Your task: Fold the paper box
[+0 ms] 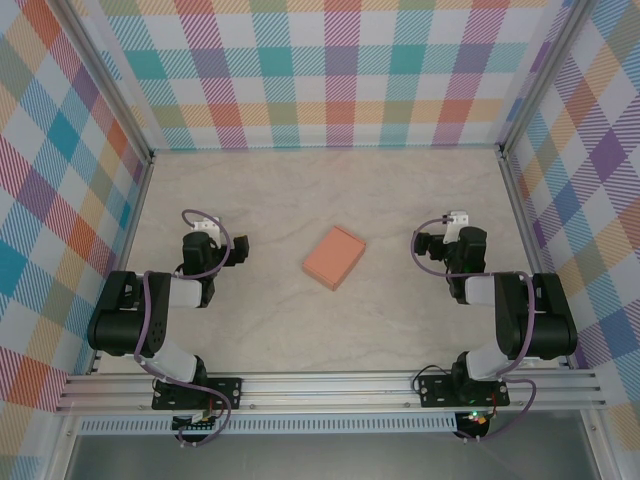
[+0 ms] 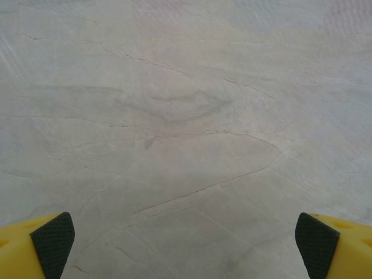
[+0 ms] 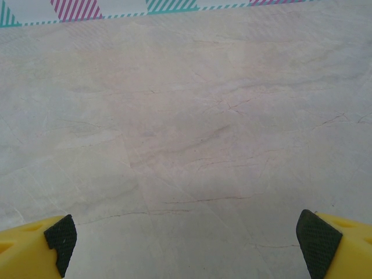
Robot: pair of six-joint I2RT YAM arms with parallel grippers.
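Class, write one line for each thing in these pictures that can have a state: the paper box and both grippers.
paper box: small flat rectangular box, no tabs showing, lying on the table, nothing touching it.
left gripper: open, holding nothing, over bare table.
right gripper: open, holding nothing, over bare table.

Right claw (image 3: pixel 186 241) spread wide above bare marbled table (image 3: pixel 192 128); plaid wall (image 3: pixel 75 9) beyond.

You're looking at a pale, marble-veined tabletop (image 1: pixel 400 330) across the middle of the frame, boxed in at the top, left and right by plaid walls (image 1: pixel 340 70) in teal, orange, purple and pink. An aluminium rail (image 1: pixel 330 388) runs along the bottom edge. The light is soft and even.
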